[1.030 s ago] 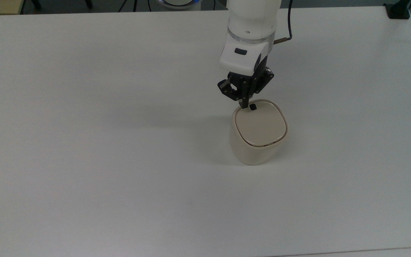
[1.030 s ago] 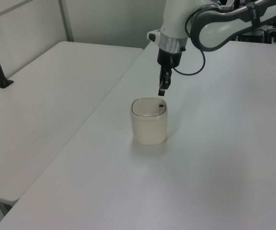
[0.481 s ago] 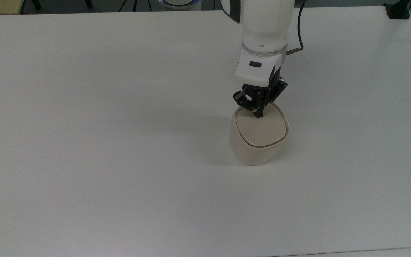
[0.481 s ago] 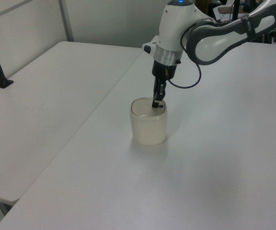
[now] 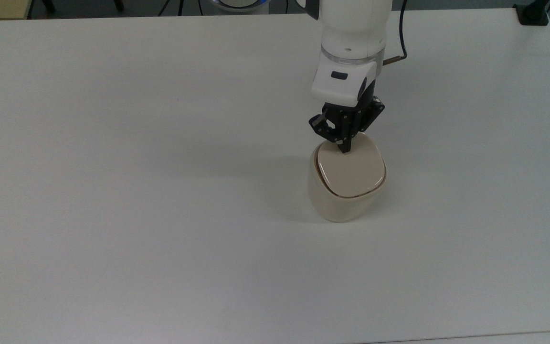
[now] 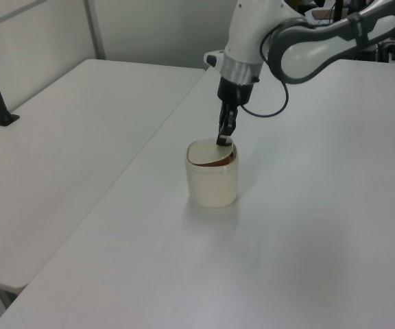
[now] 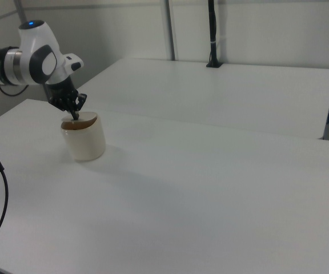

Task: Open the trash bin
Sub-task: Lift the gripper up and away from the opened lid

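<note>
Cream plastic trash bin [image 5: 346, 184] sits directly below my gripper [image 5: 345, 149], on the white table [image 5: 136, 191]. My fingers are clenched together into one point, holding nothing, the tip resting on the lid [image 5: 350, 171] at its edge nearest my wrist — where I'd judge the latch to be, though my fingertips cover it. In the left view the lid [image 6: 209, 157] is tilted, a dark gap showing under the side below my tip; the right view shows the same gap [image 7: 73, 124]. Step in hand: pressing to release the lid. It looks popped but not swung open. Next move likely calls for lifting straight up off the lid so it can rise — bin may shift if I drag sideways.
</note>
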